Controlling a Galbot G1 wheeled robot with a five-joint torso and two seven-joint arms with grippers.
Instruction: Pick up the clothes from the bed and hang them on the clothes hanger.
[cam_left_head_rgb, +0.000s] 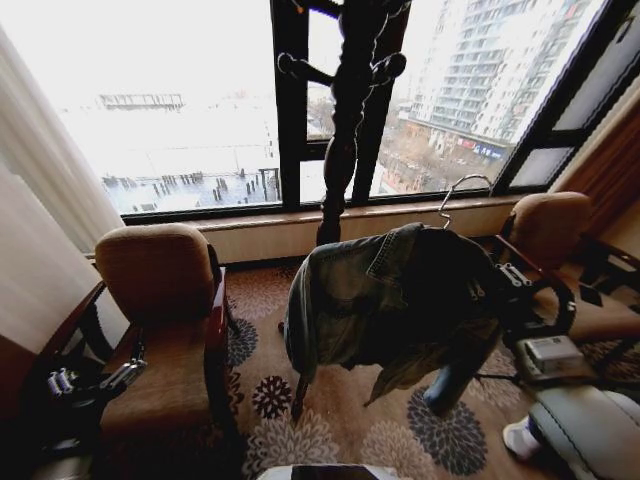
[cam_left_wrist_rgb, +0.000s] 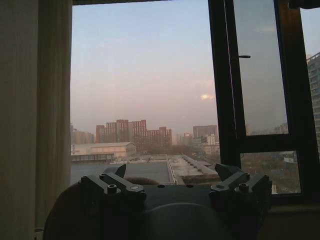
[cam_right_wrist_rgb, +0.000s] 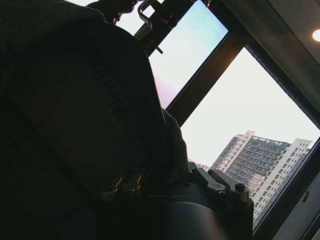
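Jacket (cam_left_head_rgb: 400, 300) hangs on the clothes hanger (cam_left_head_rgb: 462, 195), pinched by the right gripper (cam_left_head_rgb: 510, 290) near the coat stand (cam_left_head_rgb: 345, 110); hooking remains. Left gripper (cam_left_wrist_rgb: 170, 187), fingers spread, idles by the armchair (cam_left_head_rgb: 160, 300).

Light-blue washed denim jacket (cam_left_head_rgb: 400, 300), draped over a hanger (cam_left_head_rgb: 462, 195) and hanging mid-air just right of centre, above the floor between two chairs. Collar up top, body crumpled, a sleeve dangling low on the right. Silver hook poking up above the collar, tilted. Looks mostly like a dark silhouette up close from the right wrist.
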